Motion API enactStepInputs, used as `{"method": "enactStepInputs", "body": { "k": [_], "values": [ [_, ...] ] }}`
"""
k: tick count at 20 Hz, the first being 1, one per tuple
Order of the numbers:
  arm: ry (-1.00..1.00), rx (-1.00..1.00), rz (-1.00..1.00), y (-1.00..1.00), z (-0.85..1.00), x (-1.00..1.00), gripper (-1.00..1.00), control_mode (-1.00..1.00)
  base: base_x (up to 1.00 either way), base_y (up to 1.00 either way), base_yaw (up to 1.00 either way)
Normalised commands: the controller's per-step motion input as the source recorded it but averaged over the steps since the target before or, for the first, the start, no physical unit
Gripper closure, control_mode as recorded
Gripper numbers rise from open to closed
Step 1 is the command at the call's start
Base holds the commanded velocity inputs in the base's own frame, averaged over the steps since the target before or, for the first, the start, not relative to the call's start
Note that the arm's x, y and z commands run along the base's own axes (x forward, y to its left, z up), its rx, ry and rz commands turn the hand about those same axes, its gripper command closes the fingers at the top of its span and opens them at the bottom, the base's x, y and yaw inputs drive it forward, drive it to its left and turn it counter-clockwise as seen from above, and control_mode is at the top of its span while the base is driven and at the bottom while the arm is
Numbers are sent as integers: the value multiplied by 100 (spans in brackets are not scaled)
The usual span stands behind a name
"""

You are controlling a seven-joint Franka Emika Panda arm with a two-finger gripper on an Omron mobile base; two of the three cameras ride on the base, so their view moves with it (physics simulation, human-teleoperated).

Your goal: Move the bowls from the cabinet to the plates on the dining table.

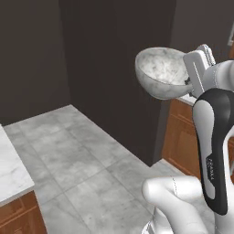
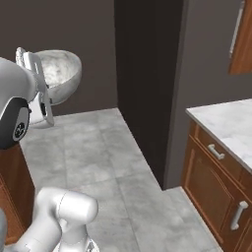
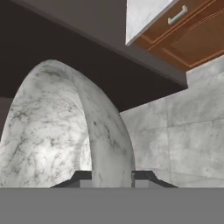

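A grey-white marbled bowl (image 1: pixel 161 72) hangs high above the floor, tilted a little, its opening facing up, with my gripper (image 1: pixel 190 85) shut on its rim. From the other side the bowl (image 2: pixel 58 75) shows left of the dark wall, with the gripper (image 2: pixel 47 101) at its edge. In the hand view the bowl's rim (image 3: pixel 105 131) arches up from between the two fingertips of the gripper (image 3: pixel 111 178). A reddish-brown cabinet (image 2: pixel 242 49) door with a grey bar handle shows at the upper right. The plates are out of view.
A tall dark wall block (image 1: pixel 114 59) stands ahead. A marble counter (image 2: pixel 226 123) over brown drawers runs along the right. A marble top on a brown wooden base (image 1: pixel 11 169) juts in at the left. Grey tiled floor (image 1: pixel 77 151) lies open between them.
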Motion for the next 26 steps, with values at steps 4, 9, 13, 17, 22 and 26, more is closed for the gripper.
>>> {"method": "enactStepInputs", "body": {
  "k": [4, 9, 13, 17, 22, 26],
  "values": [
    [0, 0, 0, 0, 0, 0, 100, 100, 0, 0, 25],
    [0, 0, 0, 0, 0, 0, 100, 100, 0, 0, 25],
    [0, 0, 0, 0, 0, 0, 100, 100, 0, 0, 25],
    [0, 0, 0, 0, 0, 0, 100, 100, 0, 0, 25],
    [0, 0, 0, 0, 0, 0, 100, 100, 0, 0, 25],
    [0, 0, 0, 0, 0, 0, 100, 100, 0, 0, 25]
  ]
}}
